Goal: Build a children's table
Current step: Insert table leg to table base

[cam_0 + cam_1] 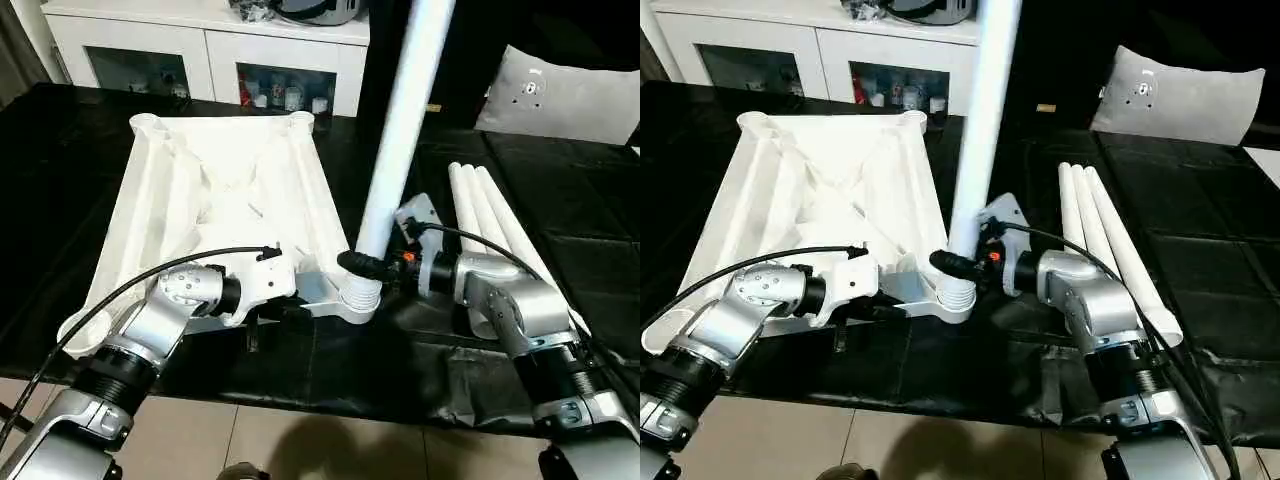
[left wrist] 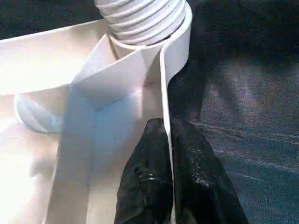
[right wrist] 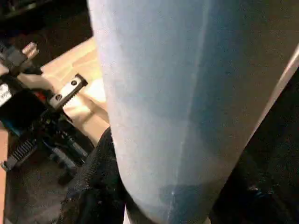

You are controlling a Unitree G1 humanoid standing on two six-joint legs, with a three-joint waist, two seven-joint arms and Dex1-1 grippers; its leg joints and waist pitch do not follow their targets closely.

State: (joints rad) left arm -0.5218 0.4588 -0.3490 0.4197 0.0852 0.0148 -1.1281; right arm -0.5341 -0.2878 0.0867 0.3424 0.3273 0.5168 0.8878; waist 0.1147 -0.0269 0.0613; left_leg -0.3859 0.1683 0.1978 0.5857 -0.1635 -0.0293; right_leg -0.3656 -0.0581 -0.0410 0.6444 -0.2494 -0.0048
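The children's table top [image 1: 220, 190] lies upside down on the black cover, its ribbed underside facing up. One white leg [image 1: 405, 120] stands upright with its threaded end [image 2: 142, 21] in the near right corner socket [image 1: 358, 298]. My right gripper [image 1: 365, 265] is shut on this leg just above the socket, and its black fingers [image 3: 93, 182] wrap the round shaft. My left gripper [image 2: 168, 140] is shut on the top's thin near rim [image 2: 163, 79], close to that same corner, one finger on each side. Three more legs [image 1: 495, 220] lie side by side to the right.
A white curved panel with small holes stands at the back right. White glass-door cabinets [image 1: 210, 60] stand behind the work surface. The black cover's front edge [image 1: 330, 400] runs just below my forearms, with tan floor beyond it.
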